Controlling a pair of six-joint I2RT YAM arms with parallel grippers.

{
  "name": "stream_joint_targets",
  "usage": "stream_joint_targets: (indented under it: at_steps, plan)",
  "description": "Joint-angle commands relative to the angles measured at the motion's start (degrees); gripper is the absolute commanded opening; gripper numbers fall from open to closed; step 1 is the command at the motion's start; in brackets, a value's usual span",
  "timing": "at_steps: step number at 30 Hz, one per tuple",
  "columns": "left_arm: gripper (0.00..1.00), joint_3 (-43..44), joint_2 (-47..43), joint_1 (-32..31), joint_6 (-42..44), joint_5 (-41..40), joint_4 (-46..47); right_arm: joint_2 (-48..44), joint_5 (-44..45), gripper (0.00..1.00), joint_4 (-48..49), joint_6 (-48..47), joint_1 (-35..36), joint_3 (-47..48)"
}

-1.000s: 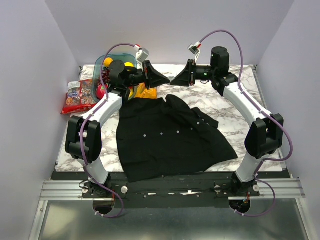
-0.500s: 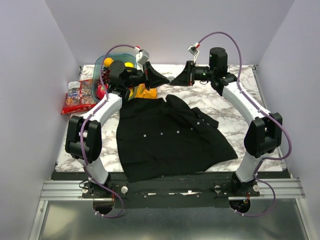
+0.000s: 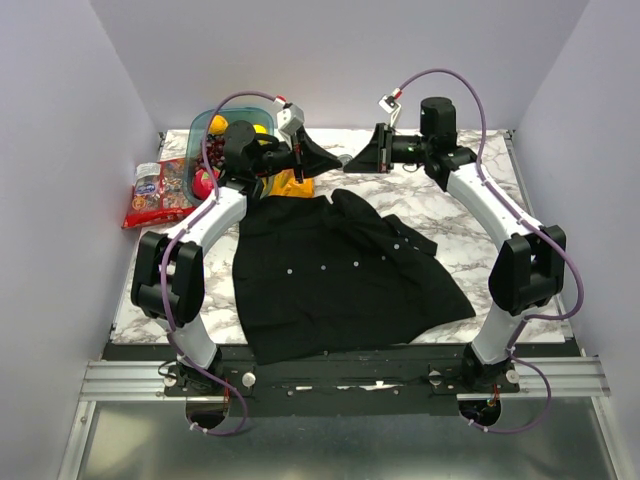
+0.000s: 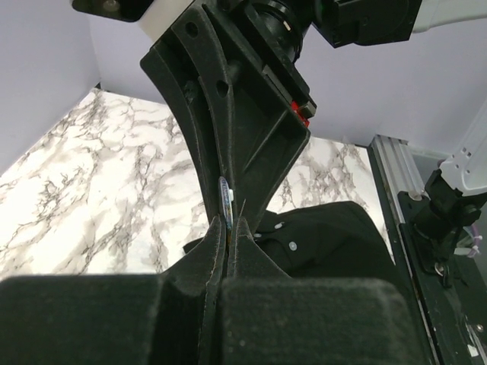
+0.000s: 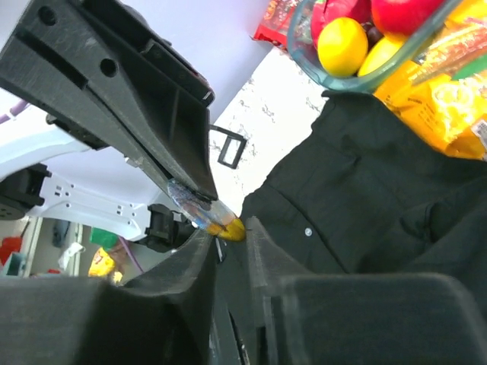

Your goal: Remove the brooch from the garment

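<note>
Turned a little at both wrists since one second ago, otherwise kept at the same spot. Meets tip to tip in the air over the far part of the table (image 3: 470,205), left gripper (image 3: 332,160) against right gripper (image 3: 350,163). Closes both pairs of fingers to a narrow slit on the brooch (image 4: 224,192), seen edge-on between them, pale with yellowish rim; cannot tell which one really carries it. Holds it clear of the garment (image 3: 340,270), spread flat on the marble below. Further left: a yellow packet (image 3: 285,184), a bowl of fruit (image 3: 203,124), a red snack bag (image 3: 160,195).
</note>
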Motion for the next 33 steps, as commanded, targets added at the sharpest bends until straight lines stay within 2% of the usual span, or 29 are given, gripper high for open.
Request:
stream_joint_targets:
  at_steps: [1,4,6,8,10,11,13,15,16,18,21,28,33]
  plan:
    - [0.00,-0.69,-6.43,-2.83,0.58,8.33,1.91,1.42,14.89,0.00,-2.60,0.75,-4.07,-2.16]
    - [0.00,-0.60,-6.26,-2.83,1.20,7.72,0.68,1.67,10.27,0.01,0.02,-1.26,-4.60,-2.87]
    - [0.00,-0.78,-6.08,-2.83,2.07,7.01,-0.81,1.33,2.63,0.03,4.76,-2.49,-5.04,-3.22]
    - [0.00,-1.13,-6.43,-2.83,4.43,4.05,-2.48,0.02,-4.39,0.27,6.44,-8.17,-5.04,-3.13]
    - [0.00,-0.95,-6.61,-2.83,6.20,1.66,-6.87,-1.74,-5.83,0.56,5.31,-12.06,-5.30,-3.48]
    - [0.00,-1.22,-7.13,-2.75,6.21,-1.40,-7.76,-2.54,-6.01,0.61,3.13,-15.38,-5.74,-3.66]
    - [0.00,-3.31,-7.22,-1.96,0.71,-3.71,-2.70,-4.65,-5.92,0.62,2.05,-17.08,-6.27,-4.36]
    - [0.00,-2.80,-6.35,-1.78,-4.75,-3.89,0.75,-5.88,-7.23,0.56,2.14,-18.05,-7.14,-5.50]
    - [0.00,-2.45,-6.08,-1.78,-5.30,-3.63,1.46,-5.97,-8.02,0.53,2.23,-18.31,-7.15,-5.59]
    - [0.00,-1.84,-5.03,-1.87,-7.57,-2.14,3.12,-6.23,-10.66,0.52,2.84,-19.10,-7.23,-5.59]
    - [0.00,-0.87,-3.80,-2.30,-8.82,-0.55,4.19,-5.97,-12.51,0.52,5.21,-18.23,-7.06,-4.64]
    - [0.00,0.10,-2.74,-2.57,-9.52,0.07,3.66,-3.95,-17.87,0.61,5.39,-19.19,-6.18,0.03]
    - [0.00,-0.25,-2.74,-2.57,-9.52,-2.13,3.13,-3.60,-19.10,0.60,5.92,-17.88,-4.86,0.38]
